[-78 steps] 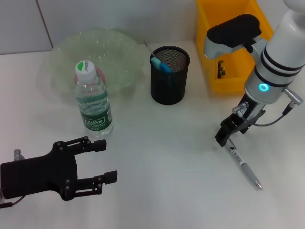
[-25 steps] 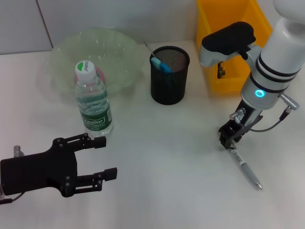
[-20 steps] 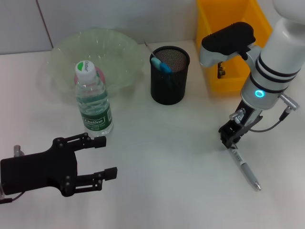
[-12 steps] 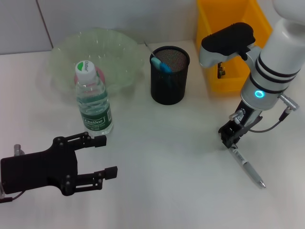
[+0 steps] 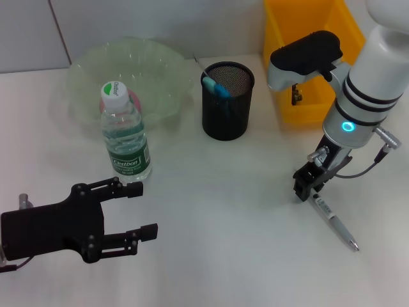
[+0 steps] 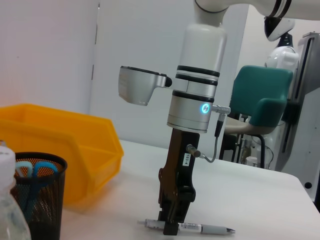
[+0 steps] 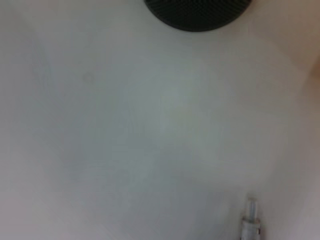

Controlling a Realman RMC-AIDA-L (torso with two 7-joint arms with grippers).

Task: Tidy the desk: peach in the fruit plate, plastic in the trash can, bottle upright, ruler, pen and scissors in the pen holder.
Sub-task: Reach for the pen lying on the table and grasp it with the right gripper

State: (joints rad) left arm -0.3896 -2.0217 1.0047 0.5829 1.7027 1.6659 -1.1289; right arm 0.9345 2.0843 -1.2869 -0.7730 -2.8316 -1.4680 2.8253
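Observation:
A white and grey pen (image 5: 337,224) lies on the table at the right. My right gripper (image 5: 305,187) stands straight down over its upper end, fingers partly open around it; the left wrist view shows the fingers around the pen (image 6: 202,229). The bottle (image 5: 125,137) stands upright in front of the green fruit plate (image 5: 153,64), and a bit of pink, maybe the peach (image 5: 135,98), shows behind its cap. Blue scissors handles (image 5: 215,87) stick out of the black mesh pen holder (image 5: 228,109). My left gripper (image 5: 141,212) hovers open at the front left. No plastic waste is in view on the table.
A yellow bin (image 5: 307,64) stands at the back right, just behind my right arm. A thin strip (image 5: 199,63) pokes up beside the pen holder's rim. The right wrist view shows the pen holder's base (image 7: 197,12) and the pen's end (image 7: 250,222).
My right gripper has narrowed around the pen's upper end since three seconds ago. In the last second the pen's free tip swung slightly to the right. The left arm barely moved.

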